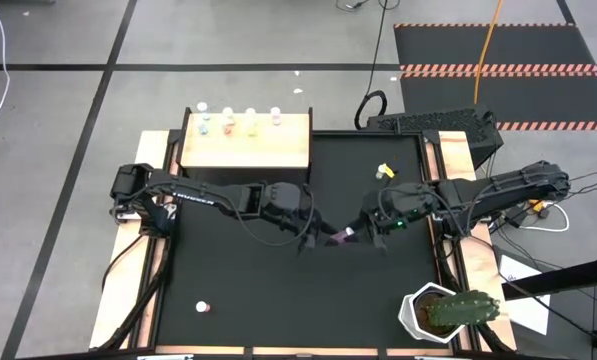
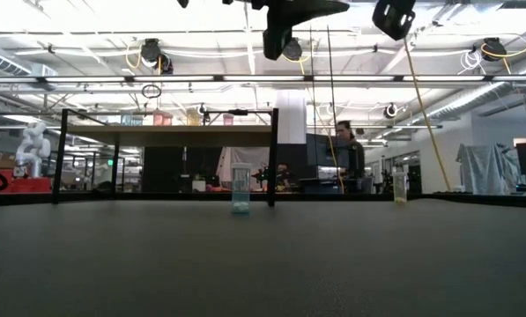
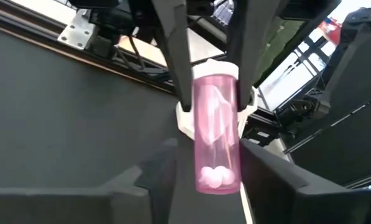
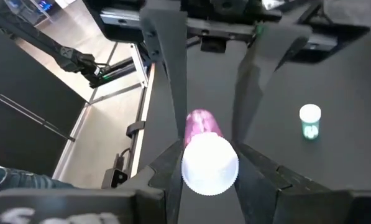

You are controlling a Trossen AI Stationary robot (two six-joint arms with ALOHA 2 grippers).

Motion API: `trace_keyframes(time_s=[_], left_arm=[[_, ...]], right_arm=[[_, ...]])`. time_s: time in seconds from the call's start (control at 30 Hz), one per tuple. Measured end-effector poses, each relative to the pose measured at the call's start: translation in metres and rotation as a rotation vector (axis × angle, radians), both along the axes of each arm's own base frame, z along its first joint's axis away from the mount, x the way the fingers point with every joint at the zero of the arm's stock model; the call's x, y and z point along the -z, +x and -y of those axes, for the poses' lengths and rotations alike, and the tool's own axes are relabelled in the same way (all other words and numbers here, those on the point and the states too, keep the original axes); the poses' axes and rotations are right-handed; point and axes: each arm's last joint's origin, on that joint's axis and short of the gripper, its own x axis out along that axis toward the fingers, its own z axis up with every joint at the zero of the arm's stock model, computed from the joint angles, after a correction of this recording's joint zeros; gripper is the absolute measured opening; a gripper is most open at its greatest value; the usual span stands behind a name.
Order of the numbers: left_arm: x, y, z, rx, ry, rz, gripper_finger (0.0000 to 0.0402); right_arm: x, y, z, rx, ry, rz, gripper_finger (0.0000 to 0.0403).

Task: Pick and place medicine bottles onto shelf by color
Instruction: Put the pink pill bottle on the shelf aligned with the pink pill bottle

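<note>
A pink medicine bottle point(image 1: 338, 237) with a white cap lies level in the air above the black mat, between my two grippers. My right gripper point(image 1: 370, 232) is shut on its cap end. My left gripper point(image 1: 306, 238) is open. Its fingers point(image 3: 154, 186) stand on either side of the bottle's bottom end point(image 3: 217, 177), with a small gap showing in the right wrist view point(image 4: 202, 124). The pale-wood shelf point(image 1: 246, 150) stands at the far left with several bottles along its far edge point(image 1: 240, 120). My right gripper pinches the bottle's cap end point(image 4: 210, 165) between its two fingers point(image 3: 184, 87), which lie over the cap and the top of the body. It comes level from the table's right side. The bottle lies level, lifted clear, bottom end toward my left gripper.
A yellow bottle point(image 1: 385, 172) stands on the mat at the far right, a red one point(image 1: 203, 307) at the near left, and a teal one point(image 4: 309, 121) on the mat below. A white pot with a cactus point(image 1: 448, 310) stands at the near right corner. A person point(image 2: 346, 154) stands in the room beyond.
</note>
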Motion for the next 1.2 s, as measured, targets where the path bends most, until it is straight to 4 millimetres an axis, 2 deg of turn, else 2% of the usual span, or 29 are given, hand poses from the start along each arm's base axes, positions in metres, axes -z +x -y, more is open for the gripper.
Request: trace_keyframes(time_s=[0.3, 0.43, 0.53, 0.67, 0.87, 1.0, 1.1, 1.2], left_arm=[[-0.002, 0.000, 0.001, 0.020, 0.018, 0.024, 0.0093], [-0.002, 0.001, -0.002, 0.020, 0.019, 0.031, 0.0094], [-0.007, 0.002, -0.006, 0.002, 0.012, 0.071, 0.0111], [-0.015, 0.004, -0.010, -0.031, 0.013, 0.164, 0.0120], [-0.032, 0.006, -0.019, -0.079, 0.054, 0.356, 0.0094], [-0.042, 0.006, -0.024, -0.098, 0.103, 0.472, 0.0101], [-0.047, 0.005, -0.026, -0.138, 0.160, 0.533, 0.0115], [-0.050, 0.005, -0.027, -0.188, 0.225, 0.576, 0.0119]], right_arm=[[-0.001, 0.000, 0.001, -0.006, -0.055, 0.031, 0.0114], [-0.003, 0.001, 0.001, -0.006, -0.074, 0.055, 0.0116], [-0.008, 0.002, 0.003, 0.049, -0.119, 0.110, 0.0127], [-0.019, -0.007, 0.007, 0.125, -0.147, 0.171, 0.0161], [-0.044, -0.031, 0.011, 0.195, -0.140, 0.329, 0.0227], [-0.059, -0.047, 0.013, 0.282, -0.179, 0.432, 0.0259], [-0.066, -0.051, 0.014, 0.328, -0.183, 0.487, 0.0272], [-0.071, -0.044, 0.011, 0.324, -0.169, 0.560, 0.0276]])
